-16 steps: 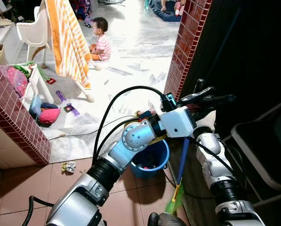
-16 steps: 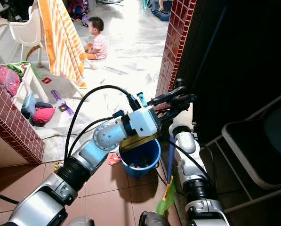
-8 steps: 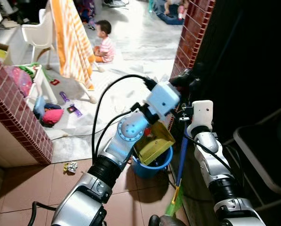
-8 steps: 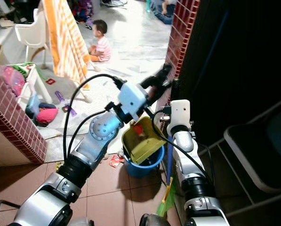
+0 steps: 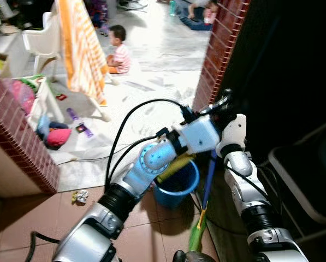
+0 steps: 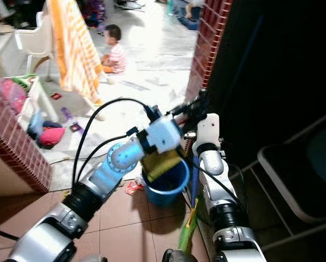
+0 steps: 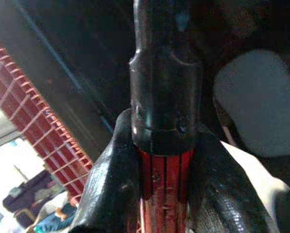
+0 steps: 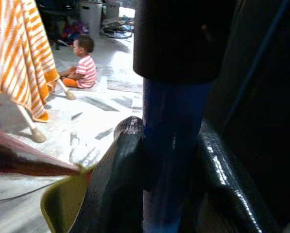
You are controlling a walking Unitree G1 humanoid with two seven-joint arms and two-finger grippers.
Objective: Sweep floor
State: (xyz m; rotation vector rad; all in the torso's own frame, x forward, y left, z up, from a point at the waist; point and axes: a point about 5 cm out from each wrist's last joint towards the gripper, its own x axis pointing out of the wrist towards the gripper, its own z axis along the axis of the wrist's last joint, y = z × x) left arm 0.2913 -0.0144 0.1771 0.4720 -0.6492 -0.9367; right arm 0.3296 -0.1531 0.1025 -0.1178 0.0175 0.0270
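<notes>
The left gripper is about as high as half a second ago, and the yellow dustpan it grips by the red handle now tips into the blue bucket. The right gripper clamps the blue broom handle, near upright, green bristles down beside the bucket.

We are seeing open tiled floor at lower left, while a brick pillar and a dark wall are closing off the right. A blue bucket is sitting at centre, a chair is crowding lower right, and a child is occupying the upper-left passage
</notes>
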